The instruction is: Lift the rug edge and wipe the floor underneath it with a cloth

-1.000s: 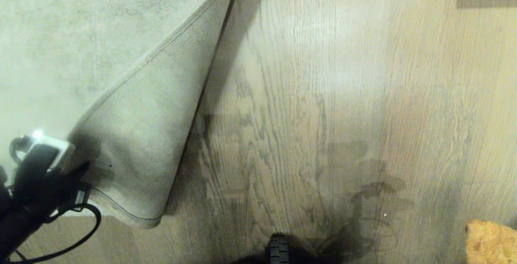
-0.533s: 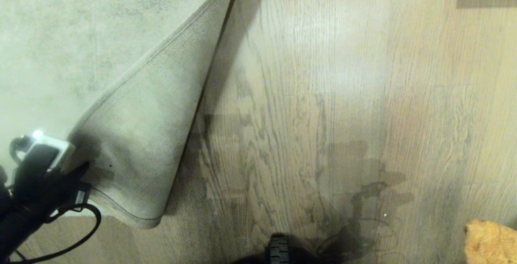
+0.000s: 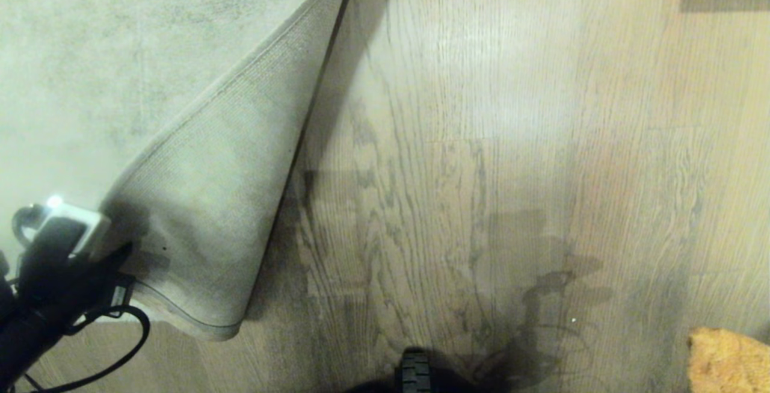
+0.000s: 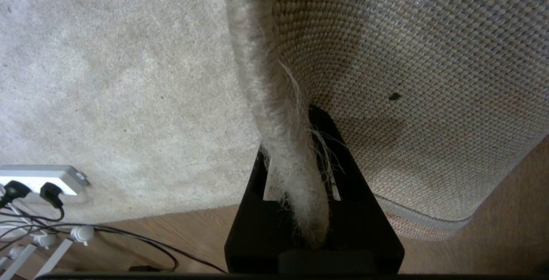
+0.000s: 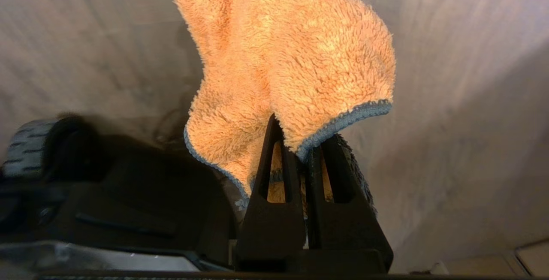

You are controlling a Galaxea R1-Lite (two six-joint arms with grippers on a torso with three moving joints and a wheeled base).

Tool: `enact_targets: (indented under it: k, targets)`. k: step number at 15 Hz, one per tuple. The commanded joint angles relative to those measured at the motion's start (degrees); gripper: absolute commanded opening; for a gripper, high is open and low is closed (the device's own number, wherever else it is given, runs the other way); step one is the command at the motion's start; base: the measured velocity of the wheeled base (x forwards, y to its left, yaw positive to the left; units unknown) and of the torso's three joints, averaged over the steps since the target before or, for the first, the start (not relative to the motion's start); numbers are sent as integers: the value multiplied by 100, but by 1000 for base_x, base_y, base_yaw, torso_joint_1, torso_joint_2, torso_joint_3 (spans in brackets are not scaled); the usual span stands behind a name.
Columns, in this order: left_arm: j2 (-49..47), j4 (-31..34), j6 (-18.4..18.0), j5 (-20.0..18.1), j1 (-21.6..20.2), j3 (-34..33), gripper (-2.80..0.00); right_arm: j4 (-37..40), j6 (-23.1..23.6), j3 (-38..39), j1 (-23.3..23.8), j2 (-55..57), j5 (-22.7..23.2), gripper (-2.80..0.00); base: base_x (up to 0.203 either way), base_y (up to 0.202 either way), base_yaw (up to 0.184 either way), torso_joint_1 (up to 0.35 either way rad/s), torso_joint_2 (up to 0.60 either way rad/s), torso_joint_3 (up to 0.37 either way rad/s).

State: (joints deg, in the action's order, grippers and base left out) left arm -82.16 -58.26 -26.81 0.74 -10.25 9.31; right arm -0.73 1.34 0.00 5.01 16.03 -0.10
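Low, left tool pinches rug edge up.

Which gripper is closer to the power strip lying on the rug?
Left. The left gripper, clamped on the rug edge, is near the power strip; the right gripper holds the cloth across the floor.

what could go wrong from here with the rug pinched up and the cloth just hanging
1. The left gripper pinches only the fraying rug edge; it might slip and flop back over the floor.
2. The cloth is clamped by one corner in the right gripper, so it may bunch or pull free when wiping.
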Motion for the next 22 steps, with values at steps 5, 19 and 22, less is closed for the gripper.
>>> enact_targets:
  k: [5, 19, 22]
  targets:
    - [12, -36, 5, -4, 50, 18, -280, -13, -152, 0, -541, -1538, 2, -280, 0, 0, 0, 0, 0, 0]
    - [294, -423, 952, -7, 900, 100, -280, -15, -301, 0, -536, -1594, -17, -280, 0, 0, 0, 0, 0, 0]
    - [456, -415, 1022, -11, 1052, 41, -280, -15, -301, 0, -536, -1594, -17, -280, 0, 0, 0, 0, 0, 0]
